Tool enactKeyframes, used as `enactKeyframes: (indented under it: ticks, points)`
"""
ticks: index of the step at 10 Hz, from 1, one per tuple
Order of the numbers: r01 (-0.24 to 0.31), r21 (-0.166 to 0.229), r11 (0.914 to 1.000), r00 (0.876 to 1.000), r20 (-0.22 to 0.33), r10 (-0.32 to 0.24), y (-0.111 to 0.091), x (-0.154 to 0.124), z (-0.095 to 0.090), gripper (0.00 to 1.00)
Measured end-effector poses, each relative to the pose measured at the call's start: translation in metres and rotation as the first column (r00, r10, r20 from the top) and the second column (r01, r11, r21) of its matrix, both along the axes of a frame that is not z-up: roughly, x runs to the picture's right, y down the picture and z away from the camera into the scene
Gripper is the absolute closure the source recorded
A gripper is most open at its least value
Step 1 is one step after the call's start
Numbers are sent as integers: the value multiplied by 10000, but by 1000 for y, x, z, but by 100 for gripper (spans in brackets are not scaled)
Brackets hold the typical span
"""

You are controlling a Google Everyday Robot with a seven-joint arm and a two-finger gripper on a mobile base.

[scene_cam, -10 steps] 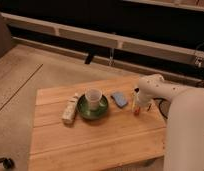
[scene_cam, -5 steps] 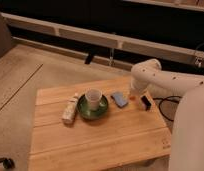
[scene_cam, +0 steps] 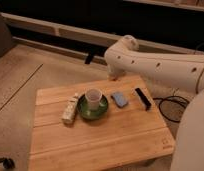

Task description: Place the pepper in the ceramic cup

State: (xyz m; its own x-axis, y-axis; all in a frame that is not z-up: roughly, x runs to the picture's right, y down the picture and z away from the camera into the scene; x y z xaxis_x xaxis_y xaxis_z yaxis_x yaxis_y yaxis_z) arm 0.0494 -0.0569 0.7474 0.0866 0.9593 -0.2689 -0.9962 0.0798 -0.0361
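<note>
The ceramic cup (scene_cam: pixel 94 96) is a small pale round cup standing upright on the green dish (scene_cam: pixel 92 108), near the middle of the wooden table (scene_cam: pixel 95 142). The pepper is held at the tips of the gripper. My white arm (scene_cam: pixel 160 65) reaches in from the right. Its gripper (scene_cam: pixel 114 76) hangs just past the table's far edge, behind and to the right of the cup and above table height.
A white bottle (scene_cam: pixel 70 109) lies left of the dish. A blue pad (scene_cam: pixel 119 99) and a black bar (scene_cam: pixel 142 98) lie right of the cup. A black cable (scene_cam: pixel 170 102) lies on the floor to the right. A dark low wall runs behind.
The gripper has risen from the table's right side near the black bar and swung left and back past the far edge. The orange pepper seen there a second ago is now held at the gripper's tips.
</note>
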Motion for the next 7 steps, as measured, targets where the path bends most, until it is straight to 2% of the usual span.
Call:
enactKeyframes:
  ticks: [1, 2, 3, 4, 5, 7]
  points:
    - [189, -101, 9998, 9996, 200, -187, 6, -19, -3, 100]
    - [226, -396, 9990, 9988, 445, -208, 21, -38, -4, 100]
    - [-120, -965, 9953, 9979, 625, 181, 48, -50, -4, 100]
    - [-560, -1392, 9887, 9964, 553, 643, 68, -47, -4, 100]
    - [-901, -1656, 9821, 9940, 458, 989, 80, -42, -5, 100]
    - [-974, -1782, 9792, 9929, 506, 1080, 85, -47, -6, 100]
